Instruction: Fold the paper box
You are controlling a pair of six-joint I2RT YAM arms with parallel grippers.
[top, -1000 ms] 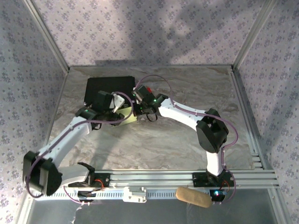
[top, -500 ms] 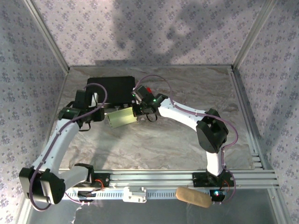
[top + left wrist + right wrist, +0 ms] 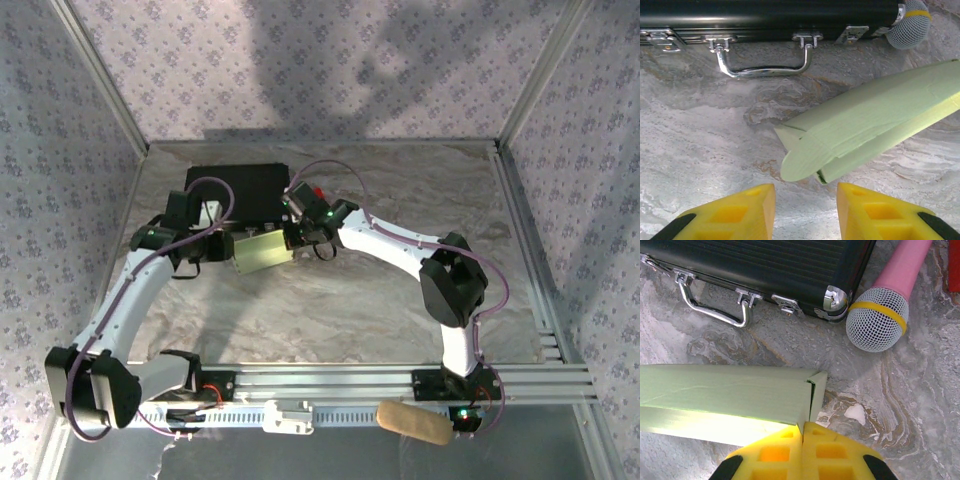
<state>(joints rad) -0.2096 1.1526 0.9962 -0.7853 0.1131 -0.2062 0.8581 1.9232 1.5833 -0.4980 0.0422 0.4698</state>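
The paper box [image 3: 262, 252] is a pale green, partly folded flat sleeve lying in front of a black case. In the right wrist view my right gripper [image 3: 802, 432] is shut on the thin edge at the paper box's [image 3: 725, 395] right end, beside a raised end flap. Just left of the box sits my left gripper [image 3: 222, 245]. Seen from the left wrist, its yellow fingertips [image 3: 747, 210] stand apart with bare table between them, and the box's [image 3: 870, 125] rounded left end flap lies just ahead of the left gripper [image 3: 805, 212], untouched.
A black case [image 3: 240, 190] with metal handle [image 3: 765, 67] and latches lies right behind the box. A pink microphone [image 3: 876, 320] with a grey mesh head rests at the case's right corner. Patterned walls enclose the marbled table [image 3: 400, 300]. A tan roll [image 3: 412, 422] lies on the front rail.
My left arm has drawn back to the left from above the box, uncovering it, and its jaws have narrowed. The right gripper has kept its hold on the box's right end.
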